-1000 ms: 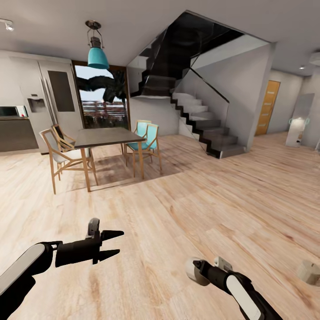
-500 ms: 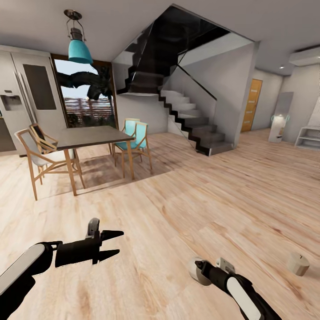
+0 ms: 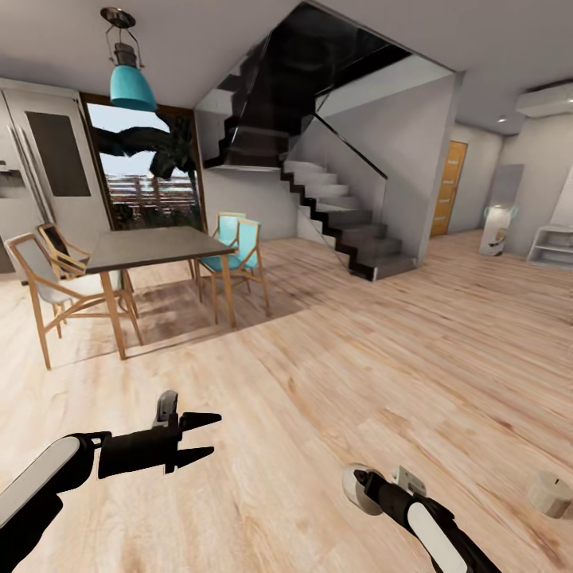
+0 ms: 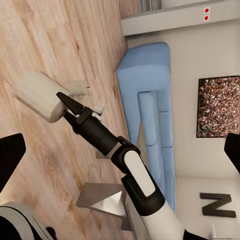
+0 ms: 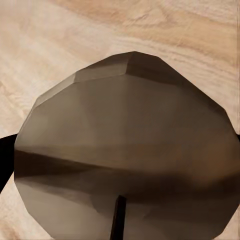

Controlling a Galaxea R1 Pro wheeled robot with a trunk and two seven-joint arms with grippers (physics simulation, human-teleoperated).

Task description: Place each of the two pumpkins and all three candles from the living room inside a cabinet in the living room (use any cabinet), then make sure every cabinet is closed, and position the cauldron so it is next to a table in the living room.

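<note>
My right gripper [image 3: 364,484] is shut on a cream-beige candle [image 3: 351,489], held low over the plank floor. In the right wrist view the candle's flat end [image 5: 127,150] sits close up, with a dark wick at its edge. The left wrist view looks across at the right arm holding that candle [image 4: 41,95]. A second candle [image 3: 552,493] stands on the floor at the far right. My left gripper [image 3: 200,436] hangs open and empty at the lower left. The pumpkins, the cabinet and the cauldron are out of view.
A dining table [image 3: 155,247] with wooden and teal chairs [image 3: 239,251] stands ahead on the left, under a teal pendant lamp [image 3: 131,83]. A dark staircase [image 3: 342,223] rises at centre. A blue sofa [image 4: 147,125] lies beyond the right arm. Open plank floor [image 3: 382,350] spreads ahead.
The whole head view has swung to the right, so the table and stairs sit further left in the picture. Both arms keep their pose and the right gripper still holds the candle.
</note>
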